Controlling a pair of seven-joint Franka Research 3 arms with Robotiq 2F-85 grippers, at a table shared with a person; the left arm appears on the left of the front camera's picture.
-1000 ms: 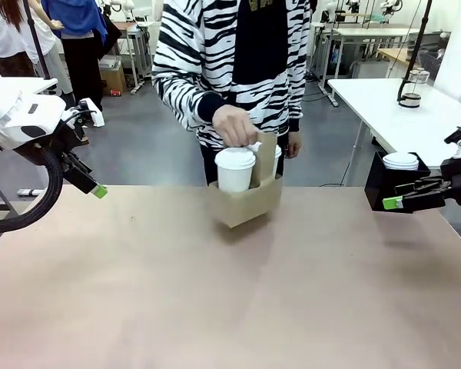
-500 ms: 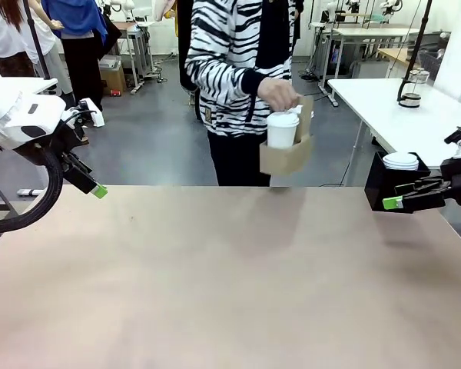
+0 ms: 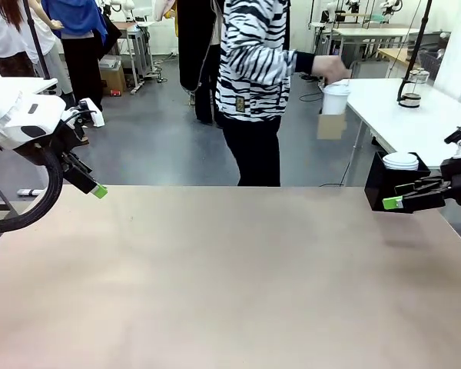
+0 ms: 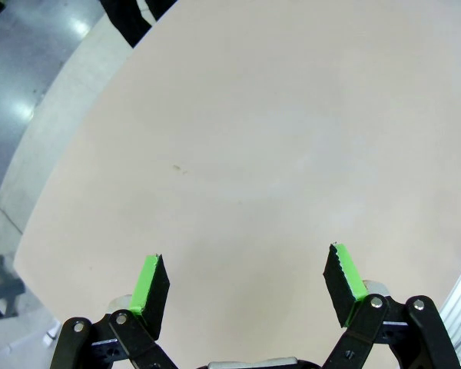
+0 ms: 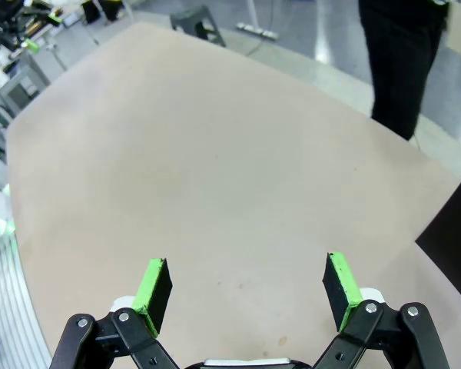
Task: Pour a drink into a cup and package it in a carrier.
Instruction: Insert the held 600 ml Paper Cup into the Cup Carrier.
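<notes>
Beyond the table's far edge, a person in a zebra-striped top has turned to picture right and holds the brown cardboard carrier (image 3: 330,127) in one hand (image 3: 332,71) over the floor, near a white side table. A white cup (image 3: 336,99) stands in the carrier; blur hides whether it is the tall cup. The drink is out of view. My left gripper (image 3: 98,191) hangs open above the table's left edge, its fingers (image 4: 150,286) wide apart over bare tabletop. My right gripper (image 3: 393,203) is open at the right edge, with nothing between its pads (image 5: 336,280).
A black box (image 3: 378,184) with white lids (image 3: 401,160) stands at the table's far right corner, just behind my right gripper. A glass jug (image 3: 412,88) sits on the white side table (image 3: 399,123). Other people stand far back left. The brown tabletop (image 3: 230,277) lies bare.
The person lifted the carrier with the cup off the table's far edge and carried it up and to the right, turning away. Neither arm has moved.
</notes>
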